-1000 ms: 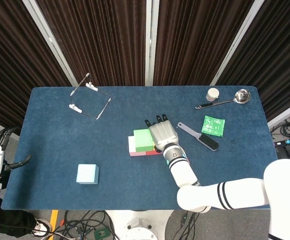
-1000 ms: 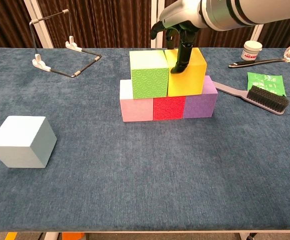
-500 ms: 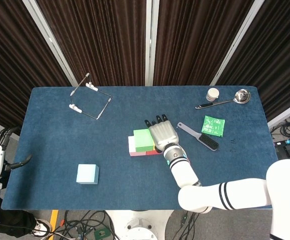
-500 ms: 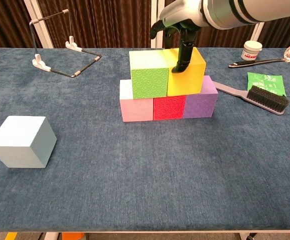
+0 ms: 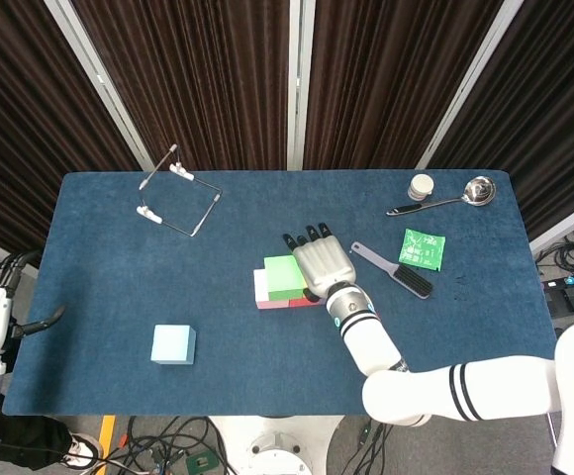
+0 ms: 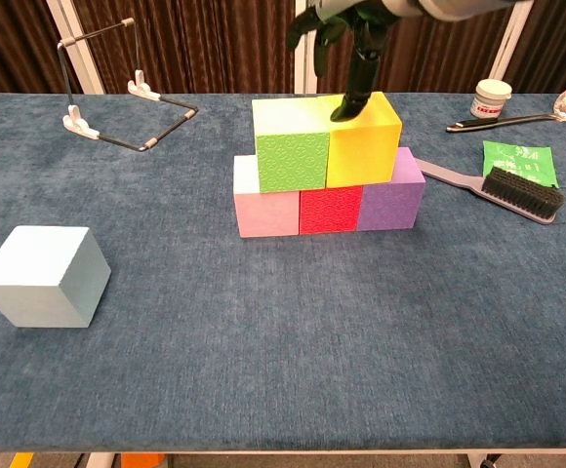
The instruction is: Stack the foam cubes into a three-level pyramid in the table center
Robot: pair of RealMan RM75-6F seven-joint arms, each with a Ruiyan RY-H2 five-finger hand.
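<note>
In the chest view a pink cube [image 6: 266, 210], a red cube [image 6: 330, 210] and a purple cube [image 6: 392, 200] form a row at the table's middle. A green cube [image 6: 291, 156] and a yellow cube [image 6: 366, 146] sit side by side on top of them. My right hand [image 6: 346, 39] hovers over the yellow cube with fingers apart and holds nothing; one fingertip hangs close above the cube's top face. From the head view that hand [image 5: 322, 265] hides the yellow cube. A light blue cube [image 6: 44, 276] lies alone at the near left. My left hand [image 5: 38, 323] stays off the table's left edge.
A wire rack [image 6: 127, 88] stands at the back left. To the right of the stack lie a brush [image 6: 517, 190], a green packet [image 6: 517, 156], a small jar [image 6: 491, 97] and a metal ladle [image 6: 517, 117].
My right hand has risen off the front of the yellow cube and now hangs above its top. The cubes and the left arm have not moved.
</note>
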